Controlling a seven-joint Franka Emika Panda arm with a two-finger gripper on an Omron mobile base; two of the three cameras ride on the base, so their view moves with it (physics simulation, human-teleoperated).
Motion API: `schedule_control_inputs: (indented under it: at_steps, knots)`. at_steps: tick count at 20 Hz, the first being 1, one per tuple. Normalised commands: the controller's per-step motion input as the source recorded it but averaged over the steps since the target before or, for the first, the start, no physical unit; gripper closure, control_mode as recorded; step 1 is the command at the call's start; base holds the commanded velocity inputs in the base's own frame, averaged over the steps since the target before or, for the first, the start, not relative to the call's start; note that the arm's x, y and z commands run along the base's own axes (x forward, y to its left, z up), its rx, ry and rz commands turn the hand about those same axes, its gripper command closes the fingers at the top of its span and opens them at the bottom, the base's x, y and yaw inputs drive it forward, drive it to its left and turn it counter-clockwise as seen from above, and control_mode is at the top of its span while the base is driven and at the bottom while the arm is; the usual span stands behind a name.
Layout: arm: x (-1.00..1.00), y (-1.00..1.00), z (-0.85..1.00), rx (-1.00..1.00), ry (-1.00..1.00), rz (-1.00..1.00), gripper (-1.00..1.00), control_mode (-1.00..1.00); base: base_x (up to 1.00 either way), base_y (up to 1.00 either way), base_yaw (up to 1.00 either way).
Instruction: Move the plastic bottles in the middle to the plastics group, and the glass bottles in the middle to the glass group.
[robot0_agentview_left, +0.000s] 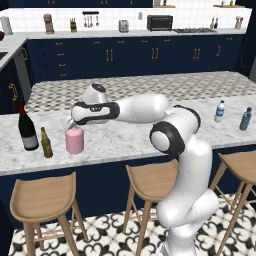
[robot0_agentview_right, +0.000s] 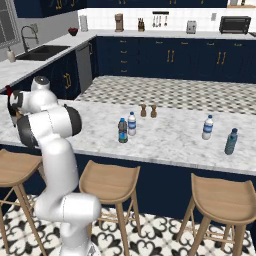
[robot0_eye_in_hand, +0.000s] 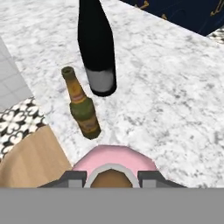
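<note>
Gripping the squat pink glass bottle (robot0_agentview_left: 74, 140) by its short neck, my two-finger claw (robot0_agentview_left: 71, 123) is closed around the pale stopper; the hand view puts the dark finger tips on either side of it (robot0_eye_in_hand: 114, 164). The bottle's base looks down on, or just above, the white marbled counter (robot0_agentview_left: 120, 137) — I cannot tell which.

Just beside it stands the small olive-brown beer bottle (robot0_agentview_left: 46, 143), then the tall dark wine bottle with a red top (robot0_agentview_left: 27, 128). I judge this is the placing step for the glass item: next I need to open the claw and lift straight up, clear of the beer bottle's neck.

Remaining, as I read it: the slim bottle with dark top and blue lower body (robot0_agentview_right: 122, 131), mid-counter in the right base view, touching or nearly touching a clear water bottle (robot0_agentview_right: 132, 123). Farther right, the blue-capped clear bottle (robot0_agentview_right: 208, 127) and the teal one (robot0_agentview_right: 231, 141). That view also shows two small brown shakers (robot0_agentview_right: 148, 110); the arm hides that middle stretch in the left base view.
</note>
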Motion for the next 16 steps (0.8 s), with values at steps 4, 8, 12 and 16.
schedule_control_inputs:
  at_steps: [4, 8, 12, 16]
  knots:
    - [0.4, 0.3, 0.0, 0.0, 0.0, 0.03, 1.0, -1.0, 0.0, 0.0, 0.0]
    - [0.5, 0.03, 0.0, 0.0, 0.0, 0.06, 1.0, -1.0, 0.0, 0.0, 0.0]
    - [0.2, 0.0, 0.01, 0.0, 0.0, 0.04, 1.0, -1.0, 0.0, 0.0, 0.0]
    - [0.39, 0.04, 0.0, 0.03, -0.04, 0.04, 1.0, -1.0, 0.0, 0.0, 0.0]
